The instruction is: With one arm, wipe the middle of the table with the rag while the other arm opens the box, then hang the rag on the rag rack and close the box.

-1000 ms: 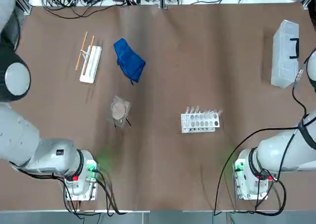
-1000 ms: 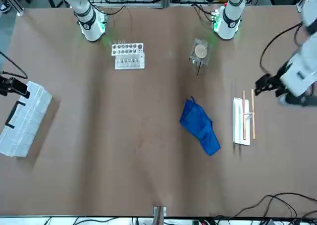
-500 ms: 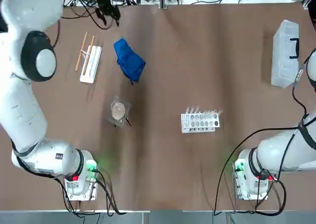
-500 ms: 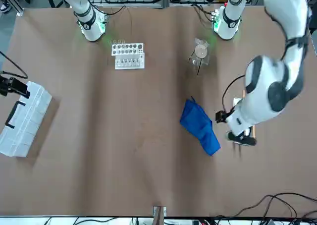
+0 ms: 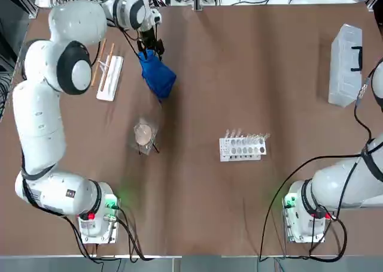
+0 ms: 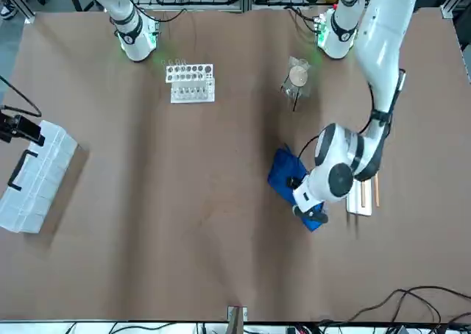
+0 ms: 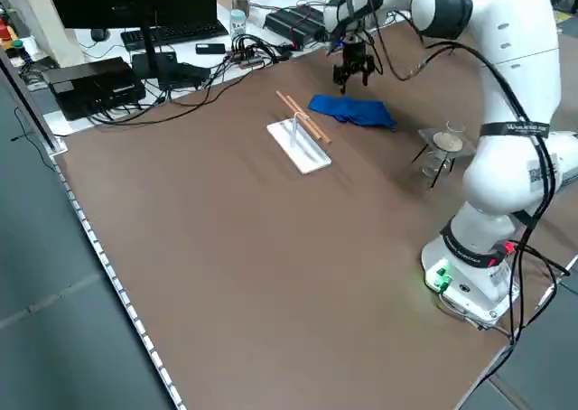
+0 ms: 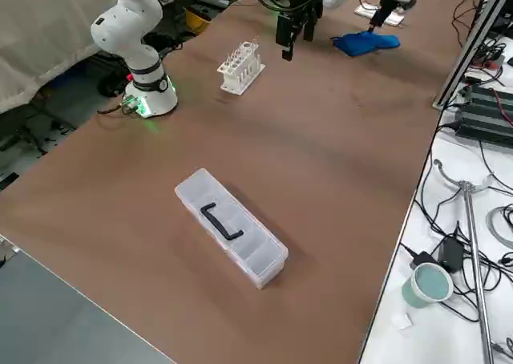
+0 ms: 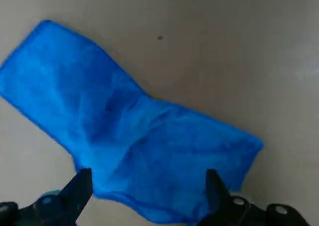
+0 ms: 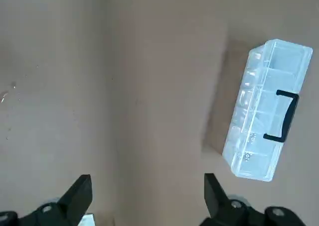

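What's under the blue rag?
Only the brown table shows around the rag, which lies flat on it. The left gripper hovers open above. Whatever lies beneath the cloth is covered.

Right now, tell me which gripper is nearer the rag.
Left. The left gripper hangs open directly over the rag in the table's left half. The right gripper, also open, is raised over the right side near the box, far from the rag.

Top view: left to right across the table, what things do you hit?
rag rack → rag → test-tube rack → box. The wrapped tan round piece sits below the rag, overlapping it sideways, so left out.
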